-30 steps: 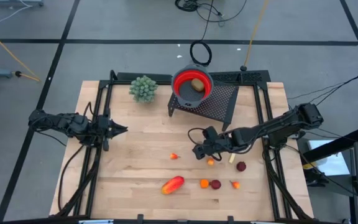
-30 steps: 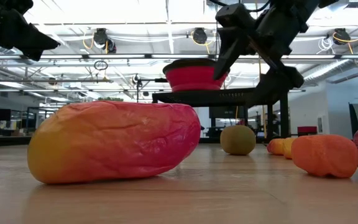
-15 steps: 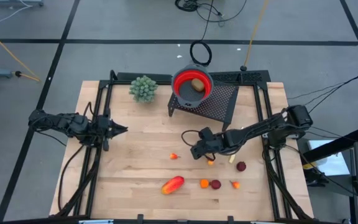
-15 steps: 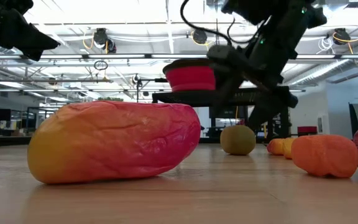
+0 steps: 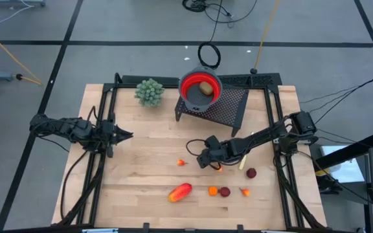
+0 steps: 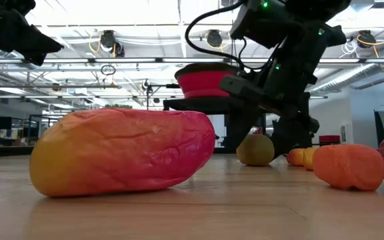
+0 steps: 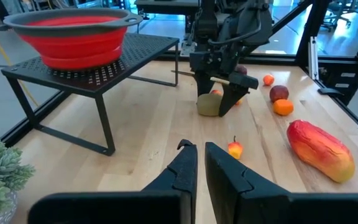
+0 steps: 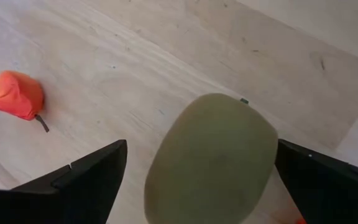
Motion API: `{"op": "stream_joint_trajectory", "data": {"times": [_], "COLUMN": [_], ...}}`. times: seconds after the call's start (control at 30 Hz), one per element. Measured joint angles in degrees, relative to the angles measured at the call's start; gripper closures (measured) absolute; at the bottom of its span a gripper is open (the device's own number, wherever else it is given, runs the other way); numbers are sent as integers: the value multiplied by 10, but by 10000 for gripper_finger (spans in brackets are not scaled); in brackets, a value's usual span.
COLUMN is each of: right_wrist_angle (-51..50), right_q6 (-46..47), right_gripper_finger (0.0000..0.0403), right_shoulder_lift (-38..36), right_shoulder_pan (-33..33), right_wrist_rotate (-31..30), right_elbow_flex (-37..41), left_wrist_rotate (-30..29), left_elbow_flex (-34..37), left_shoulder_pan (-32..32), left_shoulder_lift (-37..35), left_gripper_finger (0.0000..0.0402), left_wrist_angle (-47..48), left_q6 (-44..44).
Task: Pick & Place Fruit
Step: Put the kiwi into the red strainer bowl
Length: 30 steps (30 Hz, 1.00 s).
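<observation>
1. Between the right gripper's (image 8: 197, 180) wide-open fingers (image 8: 73, 183) sits an olive oval (image 8: 213, 158) on the table (image 5: 141, 168), bracketed but not yet gripped; the straddle looks set for a pinch.
2. Beyond one finger lies a small red bit (image 8: 15, 94).
3. Left gripper (image 7: 200, 160) waits well apart, nearly shut, holding nothing.
4. Another oval already rests in the bowl (image 5: 190, 87), the likely drop spot.
</observation>
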<state>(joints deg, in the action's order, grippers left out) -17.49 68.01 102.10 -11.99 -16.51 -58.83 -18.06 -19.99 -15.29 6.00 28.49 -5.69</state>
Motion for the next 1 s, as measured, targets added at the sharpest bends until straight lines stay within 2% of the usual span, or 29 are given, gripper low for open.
{"op": "stream_joint_trajectory", "data": {"times": [0.2, 0.5, 0.7, 1.0], "right_wrist_angle": [-3, -4, 37, 183], "right_q6": [2, 23, 25, -13], "right_gripper_finger": [30, 117, 163, 166], "right_shoulder_lift": [0, -1, -3, -16], "right_shoulder_pan": [0, 0, -3, -5], "right_wrist_rotate": [0, 2, 16, 99], "right_elbow_flex": [0, 0, 0, 0], "left_wrist_rotate": [0, 0, 0, 0], "left_elbow_flex": [0, 0, 0, 0], "left_shoulder_pan": [0, 0, 0, 0], "left_shoulder_lift": [0, 0, 0, 0], "left_gripper_finger": [371, 371, 371, 371], "left_wrist_angle": [0, 0, 0, 0], "left_q6": [-1, -1, -2, -2]}}
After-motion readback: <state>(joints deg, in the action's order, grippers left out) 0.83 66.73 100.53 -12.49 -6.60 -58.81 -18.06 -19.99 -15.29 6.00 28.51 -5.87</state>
